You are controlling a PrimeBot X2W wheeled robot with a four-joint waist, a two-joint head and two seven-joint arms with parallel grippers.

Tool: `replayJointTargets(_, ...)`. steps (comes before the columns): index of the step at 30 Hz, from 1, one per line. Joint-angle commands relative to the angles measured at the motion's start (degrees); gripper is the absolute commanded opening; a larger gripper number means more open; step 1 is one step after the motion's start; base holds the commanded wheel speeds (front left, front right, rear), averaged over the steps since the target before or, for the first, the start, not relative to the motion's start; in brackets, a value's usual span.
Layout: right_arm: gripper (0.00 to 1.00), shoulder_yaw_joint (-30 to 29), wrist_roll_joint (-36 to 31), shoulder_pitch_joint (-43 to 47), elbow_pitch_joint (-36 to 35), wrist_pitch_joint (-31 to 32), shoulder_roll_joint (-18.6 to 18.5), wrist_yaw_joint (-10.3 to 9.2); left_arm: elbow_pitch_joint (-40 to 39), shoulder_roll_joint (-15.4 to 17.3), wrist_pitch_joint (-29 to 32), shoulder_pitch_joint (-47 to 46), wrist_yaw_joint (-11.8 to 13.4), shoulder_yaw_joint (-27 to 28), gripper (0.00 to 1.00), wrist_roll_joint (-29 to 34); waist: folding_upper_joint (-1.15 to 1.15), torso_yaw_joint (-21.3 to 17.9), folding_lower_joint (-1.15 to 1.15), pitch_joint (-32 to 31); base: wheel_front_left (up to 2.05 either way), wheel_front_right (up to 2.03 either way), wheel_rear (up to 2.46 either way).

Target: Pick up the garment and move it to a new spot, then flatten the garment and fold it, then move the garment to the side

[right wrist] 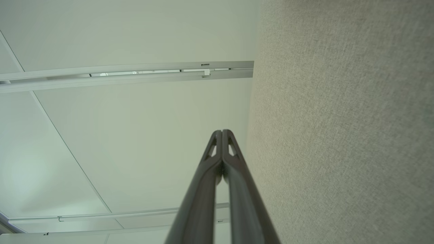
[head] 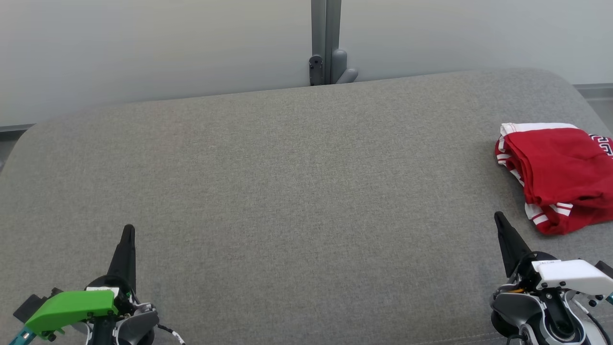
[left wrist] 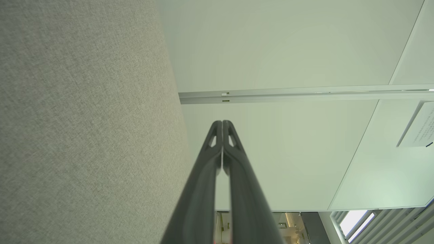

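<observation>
Red garment [head: 558, 177] lies folded at the right edge of the desk [head: 297, 182], about midway along it, partly cut off in the head view. It is a compact stack with layers showing on its left side. It was probably put there as the final set-aside, so the task looks done or nearly done. Soft thin knit, white striped trim, some dark-and-white print at its far right. Desk top is grey woven fabric, slightly fuzzy, with rounded far corners. Left hand [head: 127, 235] sits by the near-left corner. Right hand [head: 501, 224] sits by the near-right corner, near the garment but not touching it. Both hands have long dark tapered fingers pressed together, holding nothing. Looks like a parked pose, clear of the cloth.
</observation>
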Motion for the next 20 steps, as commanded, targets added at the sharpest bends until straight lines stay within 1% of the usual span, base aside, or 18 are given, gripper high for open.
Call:
replayJointTargets(1, 0.0, 0.03, 0.44, -0.33, -0.19, 0.14, -0.27, 0.02, -0.13, -0.01, 0.06, -0.76, -0.2, 0.23, 0.0, -0.09, 0.65, 0.0, 0.0, 0.0, 0.0, 0.0, 0.0)
replayJointTargets(20, 0.0, 0.04, 0.44, -0.33, -0.19, 0.13, -0.27, 0.02, -0.12, -0.17, 0.36, -0.8, -0.2, 0.48, 0.0, 0.21, 0.65, 0.0, 0.0, 0.0, 0.0, 0.0, 0.0)
